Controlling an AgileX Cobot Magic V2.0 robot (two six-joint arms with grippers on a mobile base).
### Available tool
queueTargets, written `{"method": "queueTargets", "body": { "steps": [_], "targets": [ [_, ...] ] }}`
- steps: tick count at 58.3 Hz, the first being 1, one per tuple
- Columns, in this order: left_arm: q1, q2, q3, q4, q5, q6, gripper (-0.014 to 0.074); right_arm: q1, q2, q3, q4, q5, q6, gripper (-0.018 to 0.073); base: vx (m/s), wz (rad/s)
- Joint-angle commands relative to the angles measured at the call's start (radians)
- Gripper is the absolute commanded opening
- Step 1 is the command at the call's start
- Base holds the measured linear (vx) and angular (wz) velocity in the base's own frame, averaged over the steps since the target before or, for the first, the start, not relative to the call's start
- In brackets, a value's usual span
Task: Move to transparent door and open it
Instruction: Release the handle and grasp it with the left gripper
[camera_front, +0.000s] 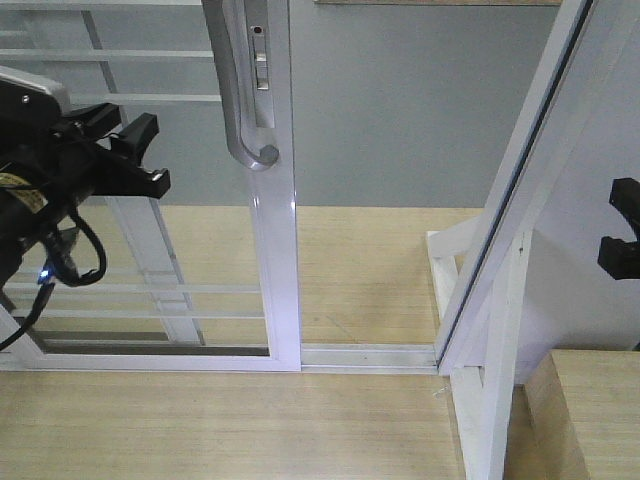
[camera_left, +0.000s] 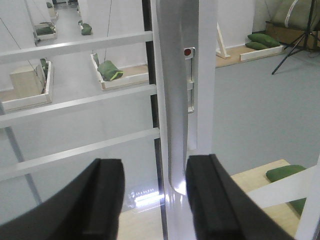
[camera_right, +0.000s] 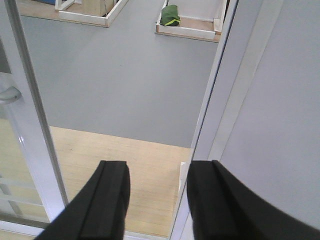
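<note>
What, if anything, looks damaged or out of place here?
Nothing stands out. The door sits upright and unbroken in its track, handle intact; the left gripper hangs open beside it.

The left hand (camera_left: 154, 167) is matte black, with two broad, flat-faced fingers (camera_left: 102, 200) rounded at the edges. Behind it are a pale grey casing (camera_front: 30, 95), a yellowish label (camera_front: 18, 185), looping black cables (camera_front: 75, 250) and a small blue light (camera_front: 45, 272). The right hand (camera_right: 157, 170) has matching black fingers (camera_right: 110, 200).
</note>
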Motion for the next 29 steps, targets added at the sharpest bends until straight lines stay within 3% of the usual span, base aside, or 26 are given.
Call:
{"method": "queueTargets", "body": {
  "steps": [1, 7, 29],
  "targets": [
    [-0.005, 0.036, -0.09, -0.014, -0.102, -0.01, 0.0508, -0.005, -0.004, -0.028, -0.014, -0.057, -0.002, 0.0367, 0.0, 0.0],
    [-0.005, 0.1, -0.174, -0.013, -0.102, -0.01, 0.0546, -0.005, -0.004, -0.028, -0.014, -0.056, -0.002, 0.0367, 0.0, 0.0],
    [-0.005, 0.306, -0.485, -0.021, -0.084, -0.01, 0.0545, -0.005, -0.004, -0.028, -0.014, -0.052, -0.002, 0.0367, 0.0, 0.0]
  ]
}}
